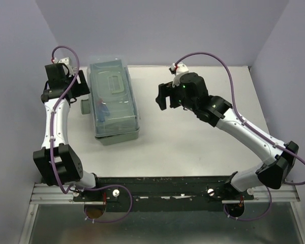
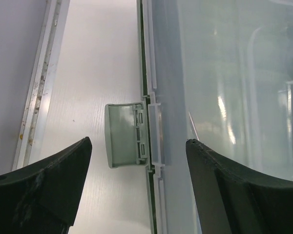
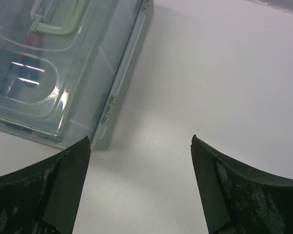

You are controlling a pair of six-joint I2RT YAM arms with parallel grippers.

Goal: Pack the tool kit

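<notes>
The tool kit box point(image 1: 113, 101) is grey-green with a clear lid that lies shut; blue and red tools show through it. Its side latch point(image 2: 124, 135) sticks out flat from the box's left edge, unfastened. My left gripper point(image 2: 138, 142) is open and hovers over that latch, one finger over the table, the other over the lid. My right gripper point(image 3: 140, 139) is open and empty above bare table, to the right of the box point(image 3: 63, 63). In the top view it point(image 1: 164, 96) hangs a short way right of the box.
The white table point(image 1: 193, 137) runs right of the box to the purple side wall. A metal rail point(image 2: 36, 87) edges the table left of the latch. The arm bases sit on the black bar point(image 1: 168, 190) at the near edge.
</notes>
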